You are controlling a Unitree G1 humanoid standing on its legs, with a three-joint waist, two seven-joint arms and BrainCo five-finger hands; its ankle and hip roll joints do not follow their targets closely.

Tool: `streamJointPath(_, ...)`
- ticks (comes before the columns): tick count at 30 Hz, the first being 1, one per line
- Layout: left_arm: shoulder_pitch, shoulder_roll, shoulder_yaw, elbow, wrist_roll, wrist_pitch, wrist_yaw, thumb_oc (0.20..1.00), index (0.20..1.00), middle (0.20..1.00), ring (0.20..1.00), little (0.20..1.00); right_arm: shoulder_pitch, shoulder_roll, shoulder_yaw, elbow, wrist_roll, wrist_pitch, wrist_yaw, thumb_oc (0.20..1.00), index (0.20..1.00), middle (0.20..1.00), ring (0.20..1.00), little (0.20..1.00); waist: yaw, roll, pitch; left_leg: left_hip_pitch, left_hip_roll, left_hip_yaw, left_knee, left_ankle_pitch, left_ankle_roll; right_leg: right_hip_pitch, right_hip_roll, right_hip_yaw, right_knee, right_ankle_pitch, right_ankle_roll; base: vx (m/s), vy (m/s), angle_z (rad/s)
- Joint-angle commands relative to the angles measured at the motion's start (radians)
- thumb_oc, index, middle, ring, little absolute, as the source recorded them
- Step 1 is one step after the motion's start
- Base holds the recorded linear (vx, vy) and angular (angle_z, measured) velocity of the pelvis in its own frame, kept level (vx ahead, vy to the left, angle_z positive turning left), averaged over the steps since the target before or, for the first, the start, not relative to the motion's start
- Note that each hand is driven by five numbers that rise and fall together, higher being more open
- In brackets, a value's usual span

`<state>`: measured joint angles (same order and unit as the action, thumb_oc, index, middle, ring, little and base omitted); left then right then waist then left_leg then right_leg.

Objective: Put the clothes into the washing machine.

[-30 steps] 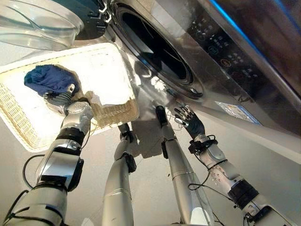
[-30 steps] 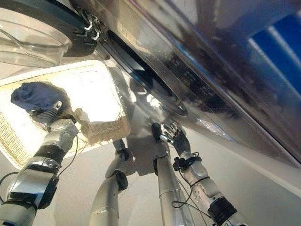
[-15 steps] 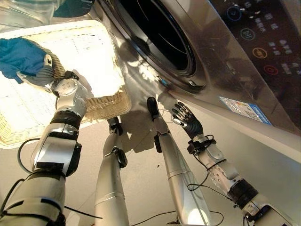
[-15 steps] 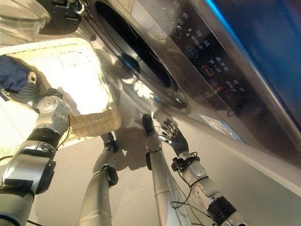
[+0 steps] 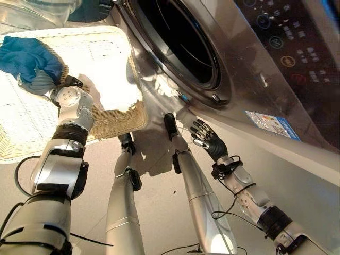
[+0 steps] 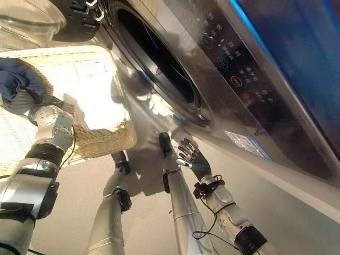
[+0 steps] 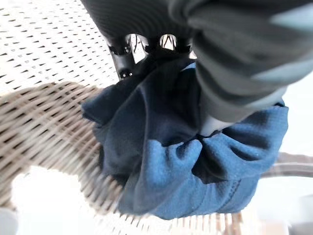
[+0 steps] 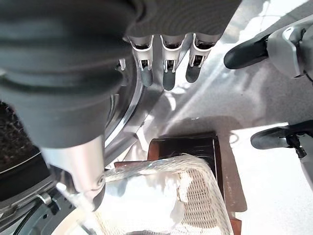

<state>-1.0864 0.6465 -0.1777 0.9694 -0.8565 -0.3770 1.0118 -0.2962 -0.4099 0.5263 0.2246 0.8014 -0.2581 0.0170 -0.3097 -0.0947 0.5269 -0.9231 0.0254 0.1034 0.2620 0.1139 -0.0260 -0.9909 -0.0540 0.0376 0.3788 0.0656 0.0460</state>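
Since a second ago the blue garment [image 5: 27,57] is seen lifted within the wicker basket [image 5: 119,119], bunched in the left hand [image 5: 40,84], which is curled round it, the washing machine opening [image 5: 180,45] lying to that hand's right, while the right hand [image 5: 208,141] is held open below the drum.

Left arm [image 5: 57,172] and right arm [image 5: 254,203] are showing silver-grey shells, with black bands ringing the joints. Round silver wrist joint [image 5: 68,99] on the left is showing small dark screw holes. Left hand [image 5: 38,84] and right hand [image 5: 208,142] are wearing dark ribbed covers. Right-hand fingers [image 8: 167,68] are showing silver with dark tips.
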Motion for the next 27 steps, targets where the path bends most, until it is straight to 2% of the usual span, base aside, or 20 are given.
streamJointPath(1, -0.041, 0.098, -0.024, -0.021, 0.092, -0.006, -0.022, 0.200, 0.200, 0.200, 0.200, 0.200, 0.064, 0.005, 0.007, -0.070, 0.009, -0.038, 0.014, 1.000, 1.000, 1.000, 1.000, 1.000, 0.033, -0.043, -0.007, 0.093, -0.055, 0.057, 0.111, -0.167, -0.009, 0.063, 0.084, 0.027, -0.169, 0.101, 0.000, -0.04, -0.068, 0.05)
streamJointPath(3, -0.024, 0.096, -0.033, -0.036, 0.145, 0.024, -0.025, 0.200, 0.200, 0.200, 0.200, 0.200, 0.068, 0.010, 0.006, -0.078, 0.000, -0.037, 0.004, 1.000, 1.000, 1.000, 1.000, 1.000, 0.046, -0.037, -0.007, 0.116, -0.054, 0.047, 0.079, -0.147, -0.012, 0.085, 0.089, 0.023, -0.170, 0.094, -0.002, -0.06, -0.093, 0.06)
streamJointPath(7, 0.025, 0.094, -0.039, -0.082, 0.228, 0.047, -0.033, 0.200, 0.200, 0.200, 0.200, 0.200, 0.081, 0.012, -0.003, -0.092, -0.015, -0.042, 0.003, 1.000, 1.000, 1.000, 1.000, 1.000, 0.071, -0.024, -0.007, 0.151, -0.052, 0.027, 0.028, -0.114, -0.014, 0.123, 0.096, 0.015, -0.172, 0.080, -0.007, -0.06, -0.106, 0.09)
streamJointPath(11, 0.170, 0.080, -0.032, -0.213, 0.404, 0.089, -0.033, 0.200, 0.200, 0.200, 0.200, 0.200, 0.095, 0.024, -0.020, -0.108, -0.090, -0.066, -0.012, 1.000, 1.000, 1.000, 1.000, 1.000, 0.130, 0.004, -0.007, 0.210, -0.053, -0.014, -0.050, -0.070, -0.020, 0.193, 0.093, -0.013, -0.182, 0.058, -0.012, -0.06, -0.175, 0.07)
streamJointPath(13, 0.257, 0.067, -0.014, -0.290, 0.474, 0.095, -0.059, 0.200, 0.200, 0.200, 0.200, 0.200, 0.082, 0.032, -0.031, -0.113, -0.152, -0.081, -0.045, 1.000, 1.000, 1.000, 1.000, 1.000, 0.170, 0.020, -0.007, 0.244, -0.056, -0.040, -0.083, -0.051, -0.024, 0.238, 0.085, -0.039, -0.183, 0.039, -0.015, -0.05, -0.201, 0.15)
streamJointPath(16, 0.347, 0.038, 0.009, -0.357, 0.526, 0.071, -0.122, 0.200, 0.200, 0.200, 0.200, 0.200, 0.050, 0.036, -0.042, -0.115, -0.268, -0.079, -0.097, 1.000, 1.000, 1.000, 1.000, 1.000, 0.207, 0.038, -0.007, 0.281, -0.057, -0.066, -0.111, -0.033, -0.027, 0.283, 0.079, -0.065, -0.176, 0.017, -0.017, -0.05, -0.156, 0.13)
streamJointPath(17, 0.345, 0.038, 0.012, -0.359, 0.527, 0.072, -0.122, 0.200, 0.200, 0.200, 0.200, 0.200, 0.046, 0.036, -0.042, -0.115, -0.269, -0.079, -0.098, 1.000, 1.000, 1.000, 1.000, 1.000, 0.204, 0.039, -0.007, 0.274, -0.057, -0.066, -0.114, -0.023, -0.027, 0.277, 0.078, -0.066, -0.181, 0.027, -0.018, -0.05, -0.207, 0.22)
streamJointPath(18, 0.428, 0.006, 0.033, -0.429, 0.554, 0.052, -0.197, 0.200, 0.200, 0.200, 0.200, 0.200, 0.018, 0.026, -0.061, -0.114, -0.362, -0.067, -0.139, 1.000, 1.000, 1.000, 1.000, 1.000, 0.239, 0.056, -0.007, 0.317, -0.057, -0.088, -0.129, -0.022, -0.029, 0.328, 0.070, -0.088, -0.169, -0.003, -0.017, -0.03, -0.181, 0.28)
streamJointPath(20, 0.499, -0.019, 0.054, -0.511, 0.527, 0.003, -0.315, 0.200, 0.200, 0.200, 0.200, 0.200, -0.014, 0.010, -0.079, -0.114, -0.446, -0.061, -0.172, 1.000, 1.000, 1.000, 1.000, 1.000, 0.263, 0.076, -0.007, 0.347, -0.056, -0.104, -0.145, -0.014, -0.030, 0.365, 0.059, -0.111, -0.163, -0.019, -0.017, -0.04, -0.192, 0.29)
streamJointPath(22, 0.550, -0.031, 0.065, -0.594, 0.513, -0.014, -0.404, 0.200, 0.200, 0.200, 0.200, 0.200, -0.037, -0.004, -0.095, -0.111, -0.513, -0.061, -0.183, 1.000, 1.000, 1.000, 1.000, 1.000, 0.282, 0.094, -0.007, 0.362, -0.059, -0.119, -0.153, -0.001, -0.029, 0.385, 0.053, -0.125, -0.160, -0.022, -0.017, -0.04, -0.129, 0.25)
streamJointPath(23, 0.596, -0.038, 0.073, -0.682, 0.478, -0.008, -0.488, 0.200, 0.200, 0.200, 0.200, 0.200, -0.051, -0.015, -0.112, -0.110, -0.567, -0.053, -0.194, 1.000, 1.000, 1.000, 1.000, 1.000, 0.297, 0.108, -0.007, 0.382, -0.063, -0.129, -0.153, -0.002, -0.029, 0.408, 0.043, -0.137, -0.151, -0.032, -0.015, -0.01, -0.105, 0.26)
streamJointPath(25, 0.646, -0.044, 0.078, -0.779, 0.461, 0.010, -0.584, 0.200, 0.200, 0.200, 0.200, 0.200, -0.068, -0.030, -0.126, -0.111, -0.631, -0.045, -0.204, 1.000, 1.000, 1.000, 1.000, 1.000, 0.312, 0.127, -0.007, 0.410, -0.071, -0.138, -0.150, -0.013, -0.029, 0.439, 0.029, -0.151, -0.140, -0.052, -0.012, 0.00, -0.081, 0.27)
streamJointPath(27, 0.693, -0.041, 0.083, -0.898, 0.417, 0.027, -0.709, 0.200, 0.200, 0.200, 0.200, 0.200, -0.101, -0.049, -0.152, -0.108, -0.694, -0.032, -0.210, 1.000, 1.000, 1.000, 1.000, 1.000, 0.332, 0.145, -0.007, 0.427, -0.080, -0.151, -0.144, -0.008, -0.029, 0.464, 0.013, -0.168, -0.138, -0.049, -0.011, 0.00, -0.043, 0.30)
